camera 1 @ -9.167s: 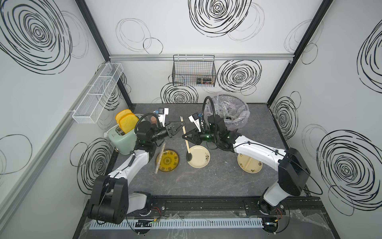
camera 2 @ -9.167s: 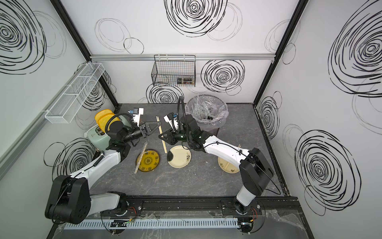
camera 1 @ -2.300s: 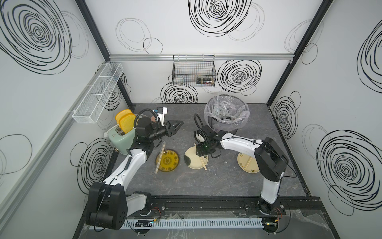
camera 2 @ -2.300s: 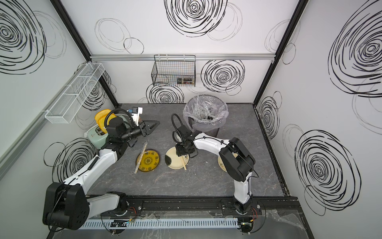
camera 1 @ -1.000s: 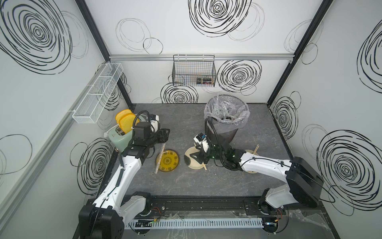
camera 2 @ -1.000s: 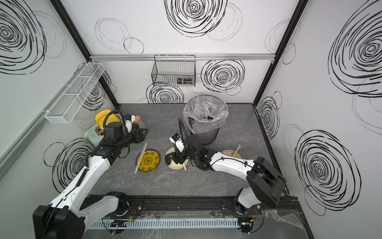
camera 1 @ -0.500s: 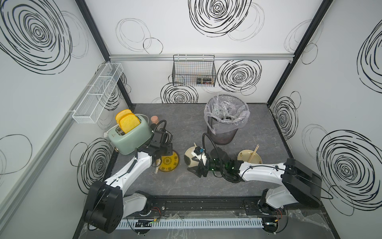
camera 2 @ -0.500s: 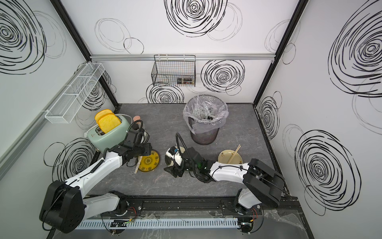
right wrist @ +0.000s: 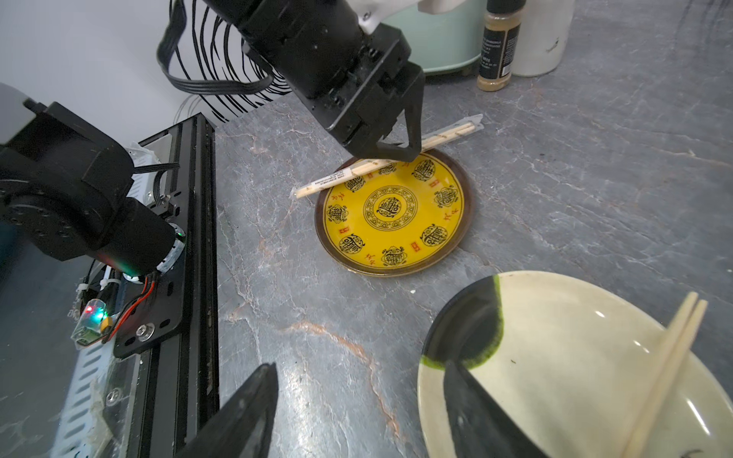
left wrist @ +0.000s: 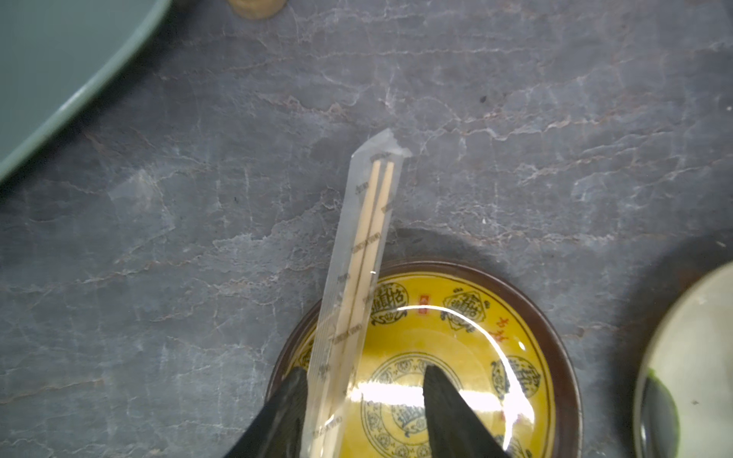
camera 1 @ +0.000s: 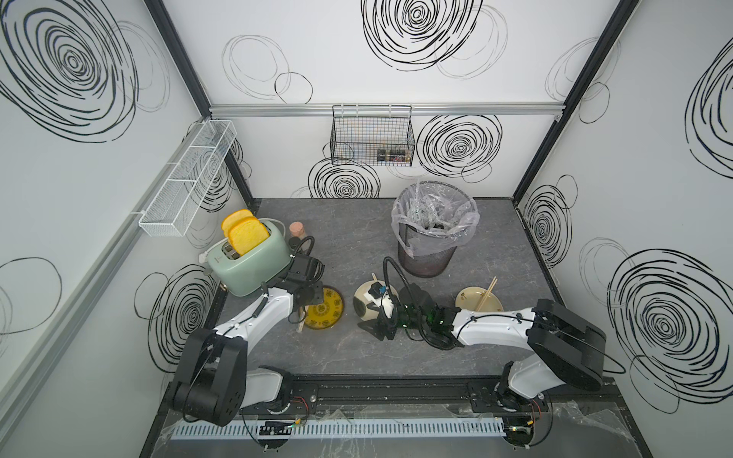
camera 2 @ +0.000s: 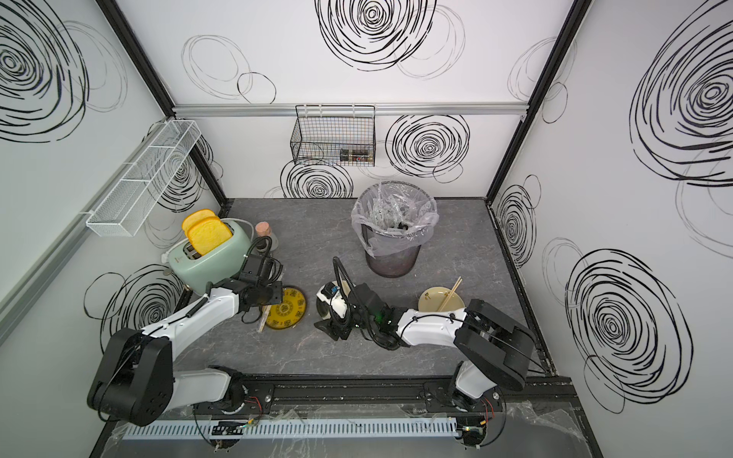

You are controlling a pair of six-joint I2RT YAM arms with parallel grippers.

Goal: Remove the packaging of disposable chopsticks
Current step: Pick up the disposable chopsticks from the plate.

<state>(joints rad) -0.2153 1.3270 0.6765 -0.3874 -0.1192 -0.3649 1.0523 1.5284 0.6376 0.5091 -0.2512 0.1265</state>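
A clear packaging sleeve (left wrist: 359,253) with disposable chopsticks (left wrist: 375,206) inside leans on the rim of a yellow plate (right wrist: 392,238). My left gripper (left wrist: 365,396) stands open astride it; the sleeve lies against one finger and well clear of the other. In both top views the same gripper (camera 1: 307,307) (camera 2: 263,307) sits at that plate's left edge. My right gripper (right wrist: 357,396) (camera 1: 377,329) is open and empty, low over the table beside a cream and black plate (right wrist: 575,337) that carries a bare pair of chopsticks (right wrist: 670,365).
A third plate (camera 1: 468,299) at the right carries bare chopsticks (camera 1: 486,293). A lined mesh bin (camera 1: 432,226) stands at the back. A green toaster (camera 1: 250,257) and small bottles (right wrist: 496,43) stand close behind the left arm. The base rail (right wrist: 178,238) runs along the front.
My left arm has swung from beside the toaster down onto the yellow plate, over the wrapped pair. My right arm has drawn back toward the table's front, beside the cream plate.
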